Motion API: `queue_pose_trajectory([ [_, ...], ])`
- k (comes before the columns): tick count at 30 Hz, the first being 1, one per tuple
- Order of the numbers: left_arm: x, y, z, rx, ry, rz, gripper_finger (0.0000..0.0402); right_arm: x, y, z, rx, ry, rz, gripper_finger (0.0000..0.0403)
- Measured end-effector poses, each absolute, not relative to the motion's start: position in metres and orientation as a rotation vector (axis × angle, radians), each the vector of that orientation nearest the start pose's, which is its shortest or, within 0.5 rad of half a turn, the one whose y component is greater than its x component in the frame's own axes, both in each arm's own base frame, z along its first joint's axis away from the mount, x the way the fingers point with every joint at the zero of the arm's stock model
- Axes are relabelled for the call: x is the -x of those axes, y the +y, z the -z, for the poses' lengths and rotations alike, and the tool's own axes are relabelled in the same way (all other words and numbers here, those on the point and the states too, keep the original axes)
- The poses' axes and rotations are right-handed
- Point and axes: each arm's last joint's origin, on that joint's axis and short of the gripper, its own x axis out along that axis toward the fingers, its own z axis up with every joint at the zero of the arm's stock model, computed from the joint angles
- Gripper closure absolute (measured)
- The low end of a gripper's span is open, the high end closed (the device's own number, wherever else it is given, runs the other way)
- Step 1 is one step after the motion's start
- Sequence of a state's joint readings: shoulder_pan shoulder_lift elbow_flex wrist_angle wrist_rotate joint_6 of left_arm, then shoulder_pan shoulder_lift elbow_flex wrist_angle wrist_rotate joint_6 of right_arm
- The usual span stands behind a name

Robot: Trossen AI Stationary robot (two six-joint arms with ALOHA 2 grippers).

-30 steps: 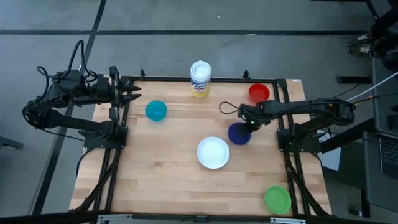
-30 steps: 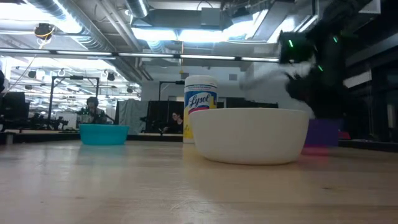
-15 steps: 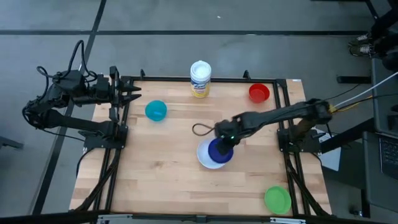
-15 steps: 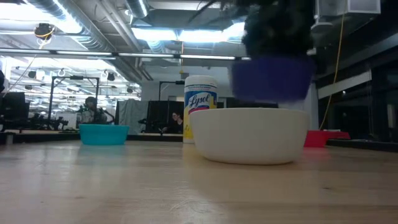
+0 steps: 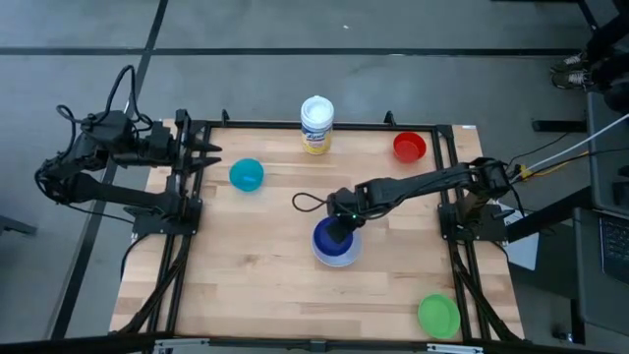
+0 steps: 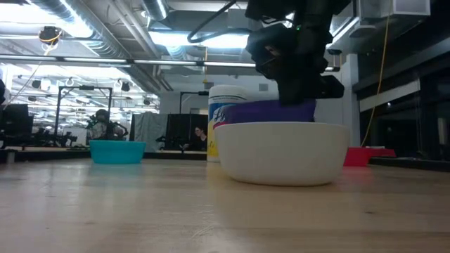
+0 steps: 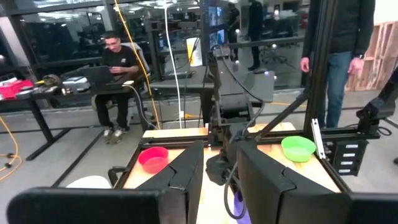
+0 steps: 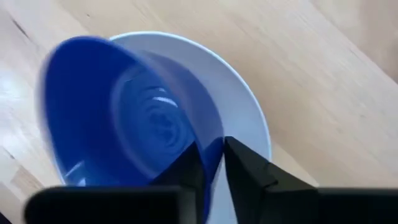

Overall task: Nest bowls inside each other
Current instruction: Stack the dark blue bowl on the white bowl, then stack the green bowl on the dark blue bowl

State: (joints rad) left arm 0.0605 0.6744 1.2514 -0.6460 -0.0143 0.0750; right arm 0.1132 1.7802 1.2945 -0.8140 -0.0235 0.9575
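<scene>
The dark blue bowl (image 5: 329, 238) sits tilted inside the white bowl (image 5: 346, 261) at the table's middle; its rim (image 6: 271, 111) shows just above the white bowl's rim (image 6: 281, 151). My right gripper (image 5: 340, 222) points steeply down over both bowls and is shut on the blue one. The teal bowl (image 5: 246, 175) rests at the far left, the red bowl (image 5: 409, 147) at the far right, the green bowl (image 5: 438, 315) at the near right corner. My left gripper (image 5: 208, 149) waits open and level above the table's far left edge. My right gripper pinches the blue bowl's rim (image 8: 213, 154), with one finger (image 8: 186, 171) inside the bowl and the other finger (image 8: 252, 177) outside it. The fingers come from above, pointing down. The bowl hangs tilted, its lower part down inside the white bowl (image 8: 249, 118).
A white canister with a yellow label (image 5: 316, 124) stands at the far edge, behind the white bowl. Black frame rails (image 5: 187, 226) run along the table's left and right sides. Bare wood lies to the near left. People show in the room beyond the table.
My right gripper has carried the blue bowl from the table's right side toward the middle, over the white bowl, then down. The blue bowl hung clear above the white bowl's rim half a second ago; now it sits sunk inside it.
</scene>
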Motion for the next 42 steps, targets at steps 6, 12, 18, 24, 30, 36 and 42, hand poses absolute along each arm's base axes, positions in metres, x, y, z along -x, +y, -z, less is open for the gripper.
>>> queue_pose_trajectory([
  [6,-0.075,0.005,-0.447,-0.08,0.05,-0.059,0.0307,-0.341,0.041,-0.207,-0.784,1.264,0.526,0.0298],
  [12,-0.067,0.004,-0.448,-0.089,0.028,-0.059,0.0307,-0.335,0.06,-0.206,-0.792,1.303,0.543,0.0287],
  [18,-0.058,0.004,-0.448,-0.101,0.01,-0.061,0.0307,-0.299,0.109,-0.235,-0.816,1.336,0.526,0.0301],
  [24,-0.054,0.003,-0.448,-0.137,0.005,-0.066,0.0307,-0.237,0.174,-0.277,-1.058,1.335,0.495,0.0315],
  [30,-0.054,0.003,-0.448,-0.154,0.008,-0.066,0.0307,-0.19,0.235,-0.283,-1.232,1.514,0.446,0.0294],
  [36,-0.054,0.003,-0.448,-0.163,0.008,-0.067,0.0307,-0.176,0.256,-0.267,-1.157,1.618,0.482,0.0258],
  [42,-0.054,0.003,-0.448,-0.155,0.007,-0.065,0.0307,-0.177,0.277,-0.233,-1.056,1.65,0.551,0.0228],
])
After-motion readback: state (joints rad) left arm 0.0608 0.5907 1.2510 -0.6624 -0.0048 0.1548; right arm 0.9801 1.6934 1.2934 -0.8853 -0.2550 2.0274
